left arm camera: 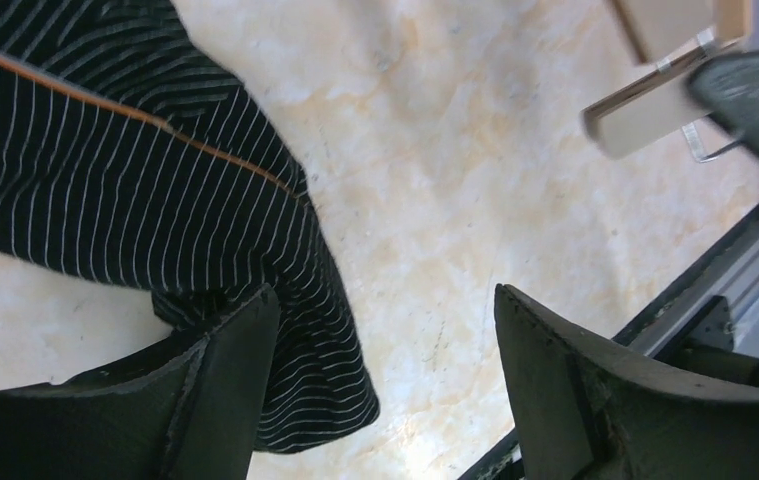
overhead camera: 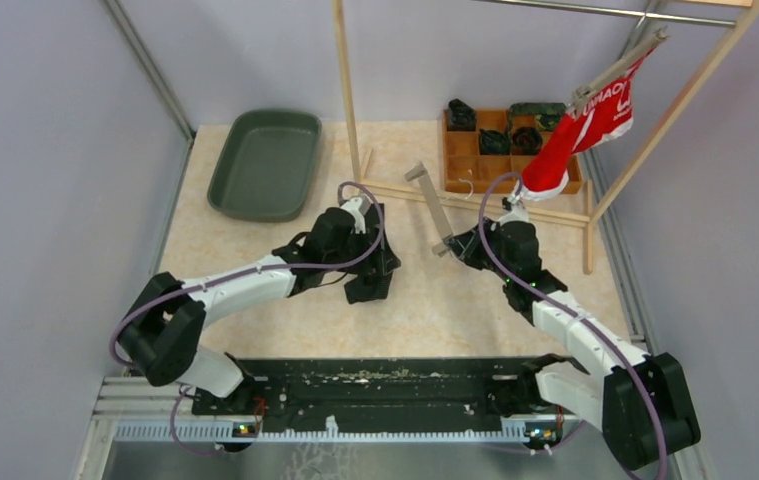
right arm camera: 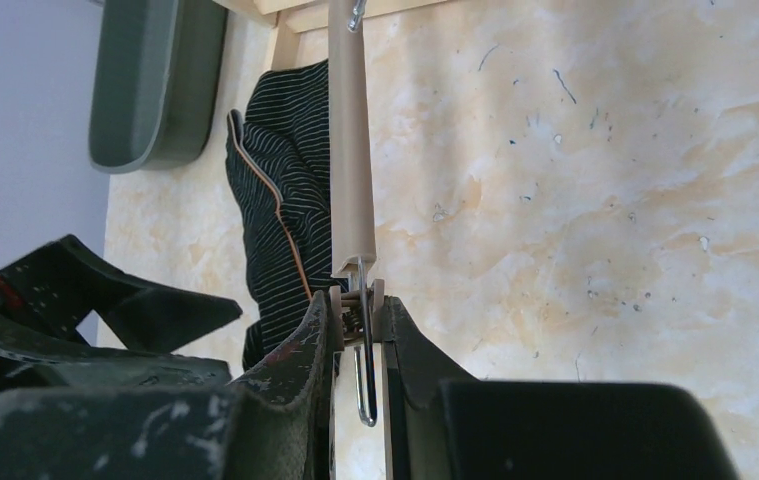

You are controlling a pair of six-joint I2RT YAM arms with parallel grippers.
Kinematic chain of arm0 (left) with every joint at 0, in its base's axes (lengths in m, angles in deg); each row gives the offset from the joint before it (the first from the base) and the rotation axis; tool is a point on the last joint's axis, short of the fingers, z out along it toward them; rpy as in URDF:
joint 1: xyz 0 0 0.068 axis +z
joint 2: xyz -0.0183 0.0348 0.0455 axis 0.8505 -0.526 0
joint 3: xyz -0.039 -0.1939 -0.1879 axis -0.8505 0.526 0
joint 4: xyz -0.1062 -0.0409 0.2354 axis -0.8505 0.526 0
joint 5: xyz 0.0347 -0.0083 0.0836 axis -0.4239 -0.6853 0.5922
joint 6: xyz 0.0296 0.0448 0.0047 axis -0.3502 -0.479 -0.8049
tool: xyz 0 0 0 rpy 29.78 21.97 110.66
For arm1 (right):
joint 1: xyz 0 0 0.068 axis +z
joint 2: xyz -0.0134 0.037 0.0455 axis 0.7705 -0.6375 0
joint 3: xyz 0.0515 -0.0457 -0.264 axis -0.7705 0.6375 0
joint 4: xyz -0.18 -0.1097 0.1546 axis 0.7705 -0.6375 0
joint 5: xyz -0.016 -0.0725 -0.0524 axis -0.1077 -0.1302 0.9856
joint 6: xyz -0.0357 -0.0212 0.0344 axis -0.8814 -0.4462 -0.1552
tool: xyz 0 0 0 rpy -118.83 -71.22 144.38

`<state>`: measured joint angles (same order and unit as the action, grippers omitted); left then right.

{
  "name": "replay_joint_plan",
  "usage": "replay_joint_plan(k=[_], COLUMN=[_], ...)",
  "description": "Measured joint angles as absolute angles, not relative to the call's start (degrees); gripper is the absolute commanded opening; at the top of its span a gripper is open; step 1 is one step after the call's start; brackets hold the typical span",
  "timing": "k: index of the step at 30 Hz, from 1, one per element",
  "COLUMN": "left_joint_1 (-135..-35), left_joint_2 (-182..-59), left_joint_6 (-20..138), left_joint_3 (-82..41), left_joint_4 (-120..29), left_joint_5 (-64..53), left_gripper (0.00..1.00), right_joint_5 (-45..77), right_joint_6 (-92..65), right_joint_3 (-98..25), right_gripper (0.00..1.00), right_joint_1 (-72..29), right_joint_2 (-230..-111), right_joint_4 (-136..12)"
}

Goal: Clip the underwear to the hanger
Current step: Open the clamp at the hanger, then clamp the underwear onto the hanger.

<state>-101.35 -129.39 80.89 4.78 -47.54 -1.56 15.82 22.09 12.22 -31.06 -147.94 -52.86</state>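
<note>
Looking at this one, the underwear (left arm camera: 155, 190) lies in a loose heap on the table (left arm camera: 475, 170). It's black with thin white stripes and an orange seam line. The left gripper (left arm camera: 385, 300) hangs right over its edge, jaws spread wide with nothing between them, and one finger overlaps the cloth in the wrist view. The right gripper (right arm camera: 355, 305) is clamped on the hanger (right arm camera: 352, 150) at one end. The wire clip (right arm camera: 365, 370) sits between its fingers and the bar pokes out ahead, just beside the cloth. Can't tell if that squeeze actually has the clip mouth open.

My guess on handling: the fabric is light, soft and floppy, so it'll sag and bunch the moment it's lifted. I'd pinch it at the seamed edge, where it looks thicker, and take enough layers that it doesn't slide out. The hanger looks stiff and light, but held at one end it could swing, so the cloth edge probably has to be fed in slowly.
</note>
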Motion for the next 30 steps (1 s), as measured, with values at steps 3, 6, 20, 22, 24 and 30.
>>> replay_joint_plan(k=[3, 6, 20, 22, 24, 30], left_joint_1=[-102.16, -102.80, -103.56, -103.54, -103.54, -103.54], left_joint_2=[-131.27, -133.61, -142.51, -143.01, -143.14, -142.29], left_joint_6=[80.65, 80.43, 79.95, 80.01, 80.08, 80.12], left_joint_3=[3.91, 2.00, -4.22, -4.31, -4.31, -4.27], left_joint_4=[-44.48, -41.29, -36.74, -36.65, -36.57, -36.59], left_joint_5=[-0.73, 0.43, 2.07, 2.29, 2.55, 3.32], left_gripper=[0.83, 0.82, 0.38, 0.18, 0.00, 0.00], right_joint_5=[15.54, 15.21, 13.66, 13.46, 13.29, 12.74], right_joint_6=[22.00, 21.98, 21.96, 21.96, 21.96, 21.96], right_joint_3=[12.22, 12.22, 12.26, 12.29, 12.31, 13.05], right_gripper=[0.00, 0.00, 0.00, 0.00, 0.00, 0.00], right_joint_1=[-31.68, -32.40, -34.43, -34.80, -35.02, -35.61], right_joint_2=[-147.92, -147.52, -144.90, -144.47, -144.20, -143.85], right_joint_4=[-52.86, -52.96, -53.69, -53.88, -53.90, -54.06])
